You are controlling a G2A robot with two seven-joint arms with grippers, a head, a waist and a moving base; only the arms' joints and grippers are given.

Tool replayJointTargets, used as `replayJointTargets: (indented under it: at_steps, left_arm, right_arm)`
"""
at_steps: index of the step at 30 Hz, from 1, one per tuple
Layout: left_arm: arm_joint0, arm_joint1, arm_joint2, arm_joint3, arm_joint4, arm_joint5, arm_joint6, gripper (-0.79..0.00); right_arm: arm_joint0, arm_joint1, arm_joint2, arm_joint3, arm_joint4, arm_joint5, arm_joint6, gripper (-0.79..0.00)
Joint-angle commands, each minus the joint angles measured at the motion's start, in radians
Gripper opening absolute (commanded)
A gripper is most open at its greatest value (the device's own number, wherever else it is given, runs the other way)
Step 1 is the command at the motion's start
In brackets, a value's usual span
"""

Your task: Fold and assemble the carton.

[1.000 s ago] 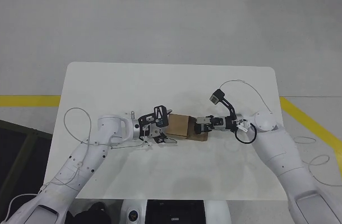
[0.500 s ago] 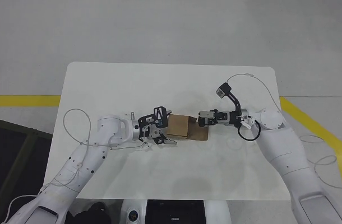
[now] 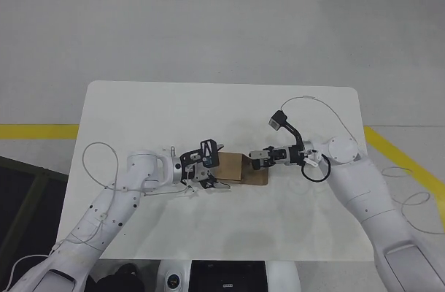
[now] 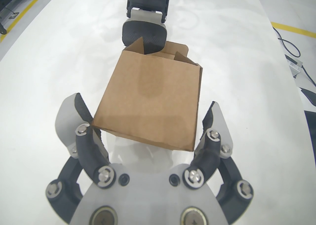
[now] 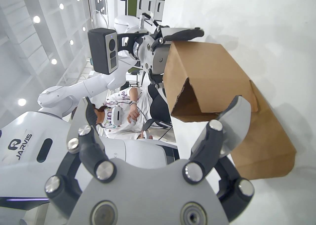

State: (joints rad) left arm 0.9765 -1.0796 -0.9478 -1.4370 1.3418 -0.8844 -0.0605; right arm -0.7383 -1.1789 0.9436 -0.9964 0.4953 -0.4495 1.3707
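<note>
Carton (image 3: 235,166) lies on its side at the middle of the white surface (image 3: 135,109), already opened out from flat into a squared brown tube (the walls look crisp and hold their shape). Its right end is open. One long flap (image 5: 266,147) lies flat on the surface, pointing right, and the small side flaps (image 4: 137,46) stand only partly turned in. Whether the left end is closed cannot be told.

The left claw (image 4: 146,103) is spread wide at the carton's left end, with one finger on the far side and one on the near side. Each is at or just beside a corner, bracing rather than pinching. The right claw (image 5: 161,102) is wide as well and grips nothing; one of its fingers (image 5: 234,115) sits at the open right mouth, by the long flap.

By my reckoning the forming is done and the closing is left: side flaps in, long flap over and tucked, then perhaps the other end.
</note>
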Motion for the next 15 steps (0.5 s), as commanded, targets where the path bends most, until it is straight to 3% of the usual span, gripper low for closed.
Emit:
replayJointTargets:
  at_steps: [1,15]
  left_arm:
    - [0.001,0.0,0.001,0.0,0.0,0.0,-0.001,0.0]
    - [0.003,-0.002,0.003,-0.003,-0.003,-0.002,-0.009,0.0]
  right_arm:
    - [-0.009,0.005,-0.005,-0.017,-0.001,0.008,0.008,0.0]
    - [-0.037,0.01,-0.039,-0.007,0.057,0.014,0.014,0.0]
